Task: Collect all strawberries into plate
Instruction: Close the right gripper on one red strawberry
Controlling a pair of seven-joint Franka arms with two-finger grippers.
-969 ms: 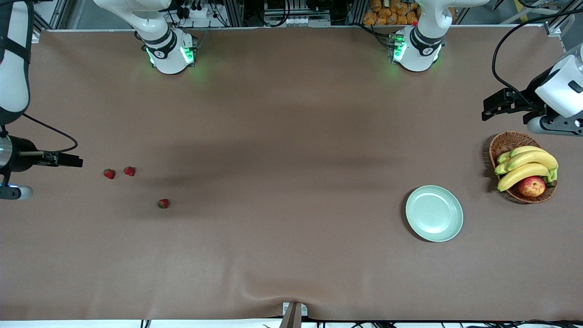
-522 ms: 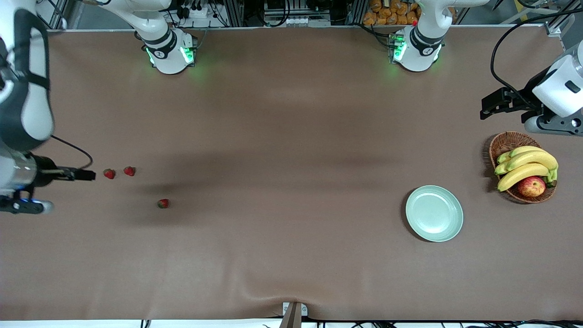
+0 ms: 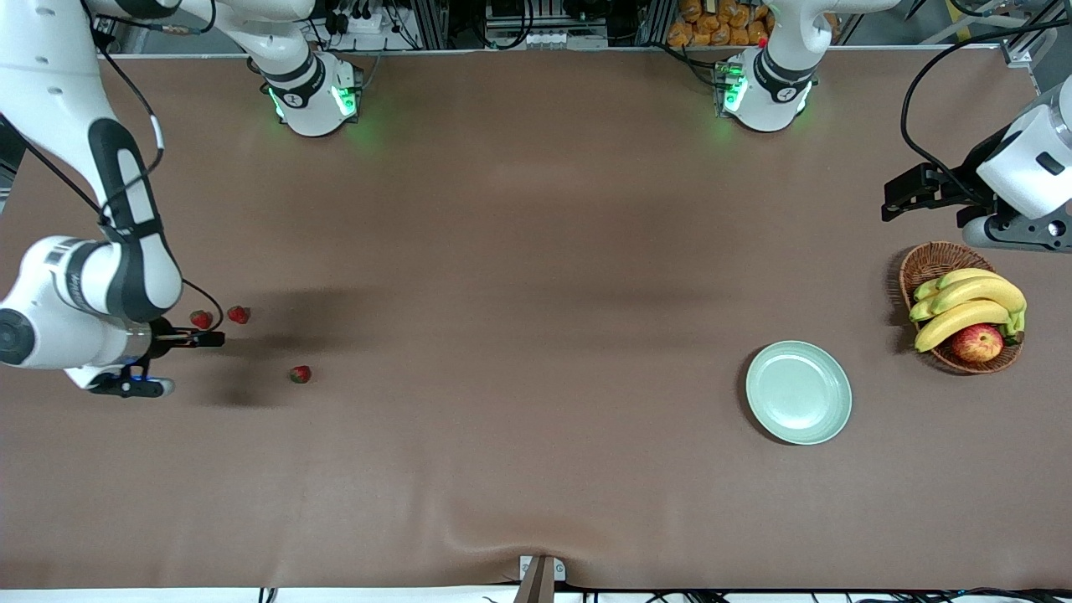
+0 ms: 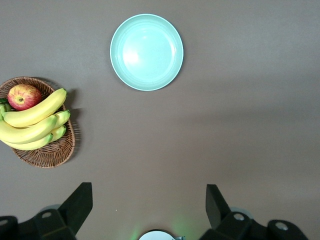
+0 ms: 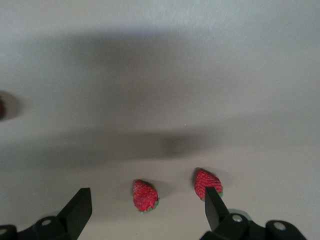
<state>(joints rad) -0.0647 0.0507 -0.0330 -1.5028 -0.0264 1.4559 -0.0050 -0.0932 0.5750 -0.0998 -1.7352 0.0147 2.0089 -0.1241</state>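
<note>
Three strawberries, none yet collected: two lie side by side, one (image 3: 201, 319) and its neighbour (image 3: 239, 314), at the right arm's end of the worktop (image 3: 519, 335), and the third strawberry (image 3: 301, 374) sits apart at about their four o'clock, nearer the front camera. The plate (image 3: 798, 391), well apart toward the left arm's end, shows bare from my seat, so I judge the whole job still lies ahead. My right gripper (image 3: 209, 338) hangs just by the pair, its fingers spread and empty in the right wrist view, one berry (image 5: 145, 195) between them and another (image 5: 207, 183) partly masked by one fingertip. The left gripper (image 3: 900, 194) waits at the basket's (image 3: 925, 264) eleven o'clock, fingers released, holding nothing. The basket carries bananas (image 3: 971, 306) and an apple (image 3: 977, 342). The third berry is only a red sliver at the edge of the right wrist view, and how high the right gripper stands off the worktop I cannot make out.
</note>
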